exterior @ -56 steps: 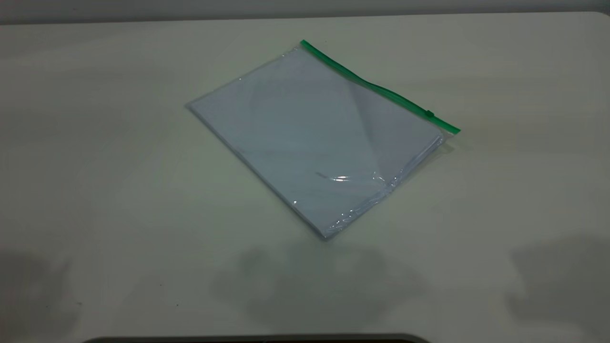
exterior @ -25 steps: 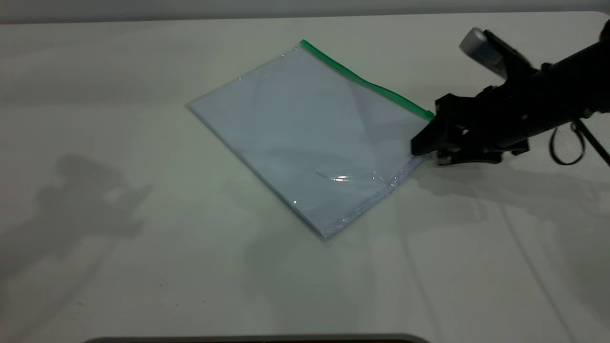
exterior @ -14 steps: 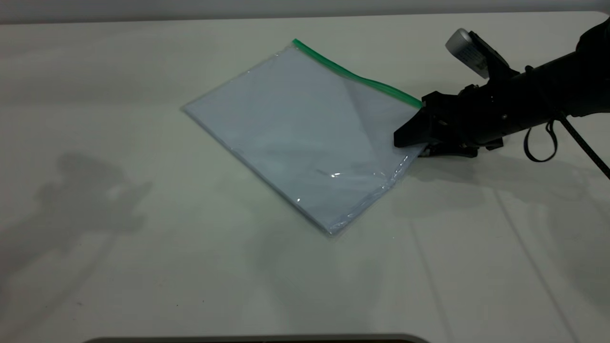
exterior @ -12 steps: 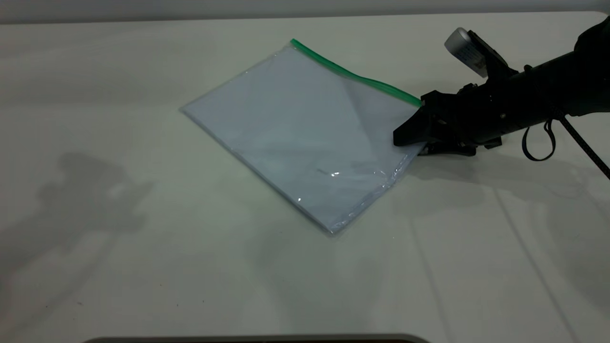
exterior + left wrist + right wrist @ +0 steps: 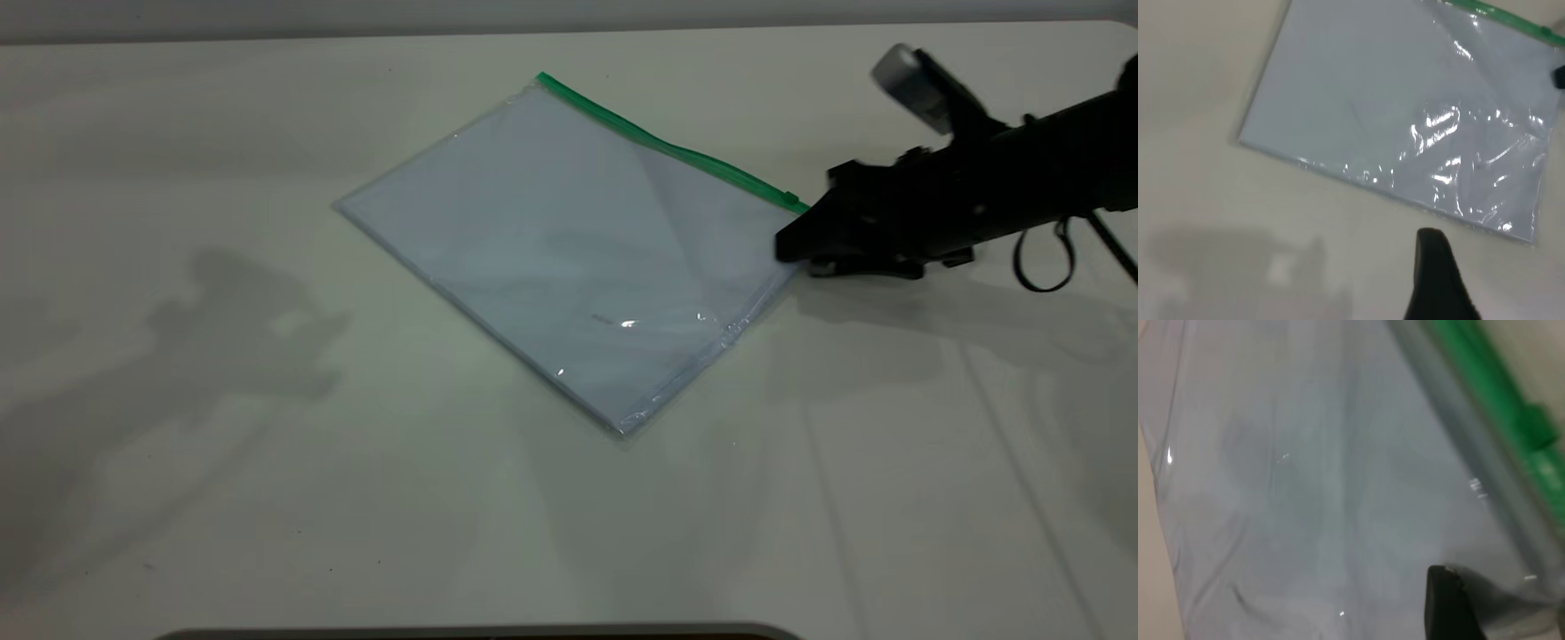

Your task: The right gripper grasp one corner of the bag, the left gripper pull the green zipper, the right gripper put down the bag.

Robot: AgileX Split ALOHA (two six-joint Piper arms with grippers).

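The work surface is a pale cream table with a matte finish. In the exterior view its far edge runs along 12 o'clock, meeting a grey wall. The far corner at 1 to 2 o'clock is rounded. A dark curved band lies along the frame edge at 6 o'clock. Soft grey shadows lie on the table at 9 o'clock and at 3 to 4 o'clock.
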